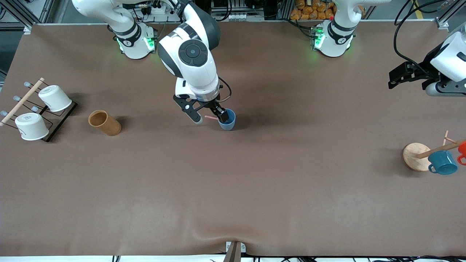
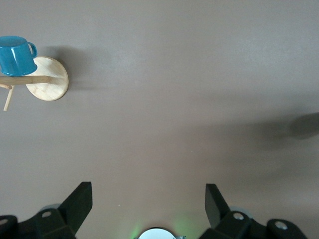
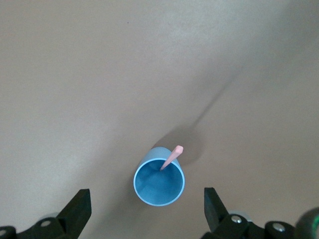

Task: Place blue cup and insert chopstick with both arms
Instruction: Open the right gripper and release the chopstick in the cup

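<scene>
Upright blue cup point(image 3: 159, 183) holding the chopstick point(image 3: 172, 156) sits below the right gripper's point(image 3: 145, 209) spread fingers point(image 3: 79, 206)

R arm out over mid-table, L arm parked at its end of the table.

R arm point(image 1: 191, 54) comes from its base, elbow bent fwd, wrist pointing straight down; R gripper point(image 1: 211, 117) hangs well above the table w/ black fingers point(image 3: 75, 209) spread wide apart, nothing clamped between them. L arm point(image 1: 449, 58) waits, folded back by the table edge, wrist pointing nearly straight down; L gripper point(image 1: 395, 78) up in the air over bare tabletop, fingers point(image 2: 77, 201) also spread wide, holding nothing. Both grippers well apart from each other.
</scene>
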{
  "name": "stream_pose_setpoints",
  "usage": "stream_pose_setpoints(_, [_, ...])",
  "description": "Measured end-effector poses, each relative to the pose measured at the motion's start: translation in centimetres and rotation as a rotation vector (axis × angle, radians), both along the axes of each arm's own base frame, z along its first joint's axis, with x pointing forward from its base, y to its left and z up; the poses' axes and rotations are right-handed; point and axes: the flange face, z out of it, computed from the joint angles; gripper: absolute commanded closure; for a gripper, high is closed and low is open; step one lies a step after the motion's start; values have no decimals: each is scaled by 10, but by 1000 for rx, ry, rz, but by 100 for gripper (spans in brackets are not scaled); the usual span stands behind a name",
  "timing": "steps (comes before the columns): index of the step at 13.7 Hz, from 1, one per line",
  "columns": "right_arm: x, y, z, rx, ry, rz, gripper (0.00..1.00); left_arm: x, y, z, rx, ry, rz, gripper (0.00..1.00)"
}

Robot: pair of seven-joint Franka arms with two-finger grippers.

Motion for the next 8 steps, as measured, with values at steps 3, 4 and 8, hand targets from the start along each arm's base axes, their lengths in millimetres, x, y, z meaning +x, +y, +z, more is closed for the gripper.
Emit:
stream_pose_setpoints(3, [15, -17, 23, 8, -21, -27, 0, 0, -1, 0, 0, -1, -1, 0])
stream_pose_setpoints(4, [24, -29, 35, 7, -23, -25, 0, 0, -1, 0, 0, -4, -1, 0])
stream_pose_setpoints(8, [50, -71, 70, -6, -12, 3, 0, 1, -1, 1, -1, -10, -2, 0])
